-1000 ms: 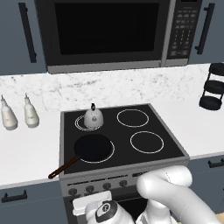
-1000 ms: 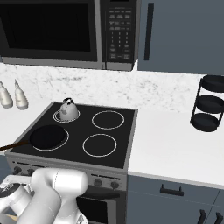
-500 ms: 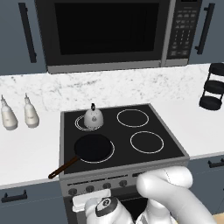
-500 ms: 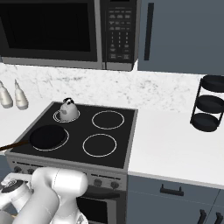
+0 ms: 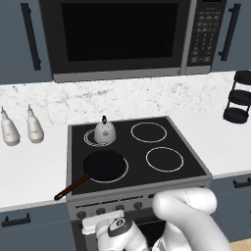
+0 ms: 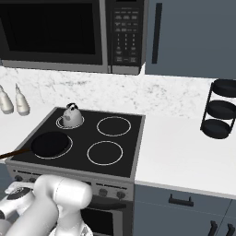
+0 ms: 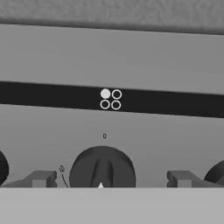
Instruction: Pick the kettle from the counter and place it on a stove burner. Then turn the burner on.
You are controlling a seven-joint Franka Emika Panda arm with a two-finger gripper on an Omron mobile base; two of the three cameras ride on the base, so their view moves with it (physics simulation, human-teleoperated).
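— Jaws?
— Spread wide. The two-finger gripper (image 7: 107, 179) faces the stove's front panel, fingertips (image 7: 41, 179) flanking a round dark control knob (image 7: 102, 168), apart from it.
— The kettle?
— The small dome-shaped silvery-white kettle (image 5: 104, 131) stands upright on the double-ringed rear-left burner (image 5: 90, 138) of the black glass cooktop (image 5: 188, 169). A black frying pan (image 5: 104, 165) sits just in front of it.

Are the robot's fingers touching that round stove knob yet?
Apart. In the hand view the two fingertips stand wide on either side of the knob, with grey stove panel visible between each tip and the knob.
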